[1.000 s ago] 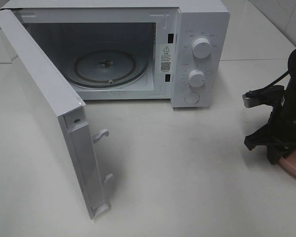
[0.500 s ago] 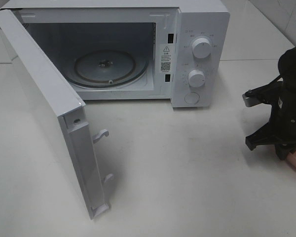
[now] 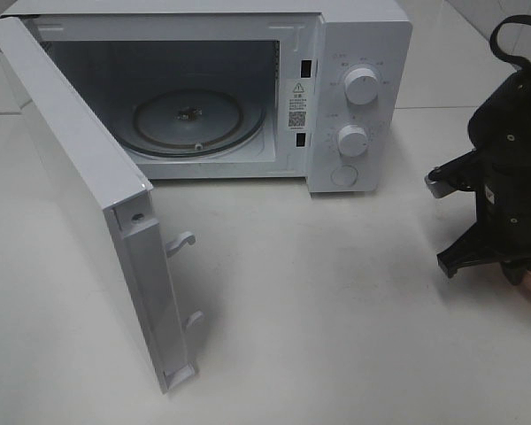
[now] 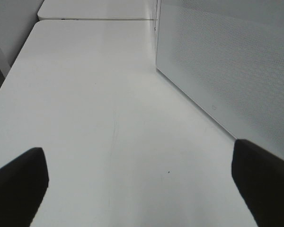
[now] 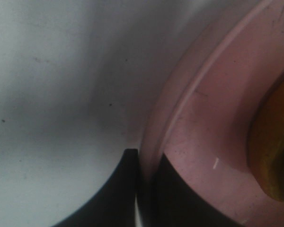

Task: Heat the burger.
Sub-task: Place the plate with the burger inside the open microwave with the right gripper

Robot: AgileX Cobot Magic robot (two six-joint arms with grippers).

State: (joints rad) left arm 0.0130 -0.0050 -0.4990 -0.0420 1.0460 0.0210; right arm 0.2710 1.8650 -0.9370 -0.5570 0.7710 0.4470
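While right tool point(image 5: 144, 160) pinches the plate point(image 5: 213, 109), golden burger point(image 5: 274, 137) peeks; left tool point(image 4: 141, 178) gapes empty

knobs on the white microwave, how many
2: round white upper knob, and round white lower knob directly beneath it. The flat round button lower still isn't counted.

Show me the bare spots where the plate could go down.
Widest free patch: the table in front of the microwave, between its open door and the right arm. The glass turntable inside is bare too. Crowded: the right edge, where the right hand pinches the pink plate rim.
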